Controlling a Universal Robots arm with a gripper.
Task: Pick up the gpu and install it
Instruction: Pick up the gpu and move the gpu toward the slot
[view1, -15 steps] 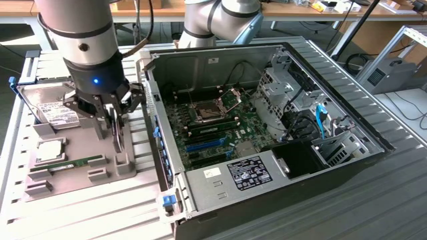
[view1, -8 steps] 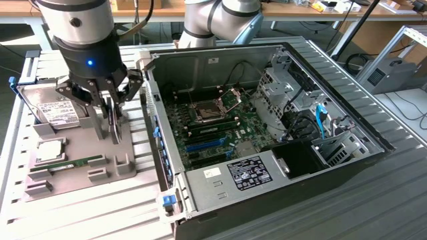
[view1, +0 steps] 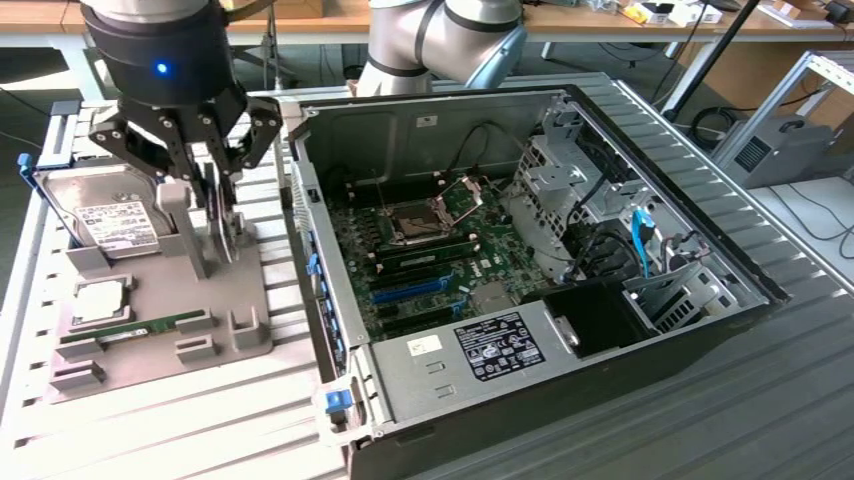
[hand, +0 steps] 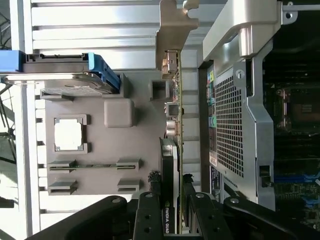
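While pick-up is in hand, your gripper (hand: 171, 179) pinches the thin dark silver-bracketed gpu card (hand: 172, 100), upright in the grey plastic tray (view1: 160, 300); keep it vertical.

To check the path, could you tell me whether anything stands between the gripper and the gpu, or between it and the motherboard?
Nothing visible separates the gripper from the gpu; it sits right over the card, which stands on edge in the grey fixture. The open case's side wall rises between card and motherboard.
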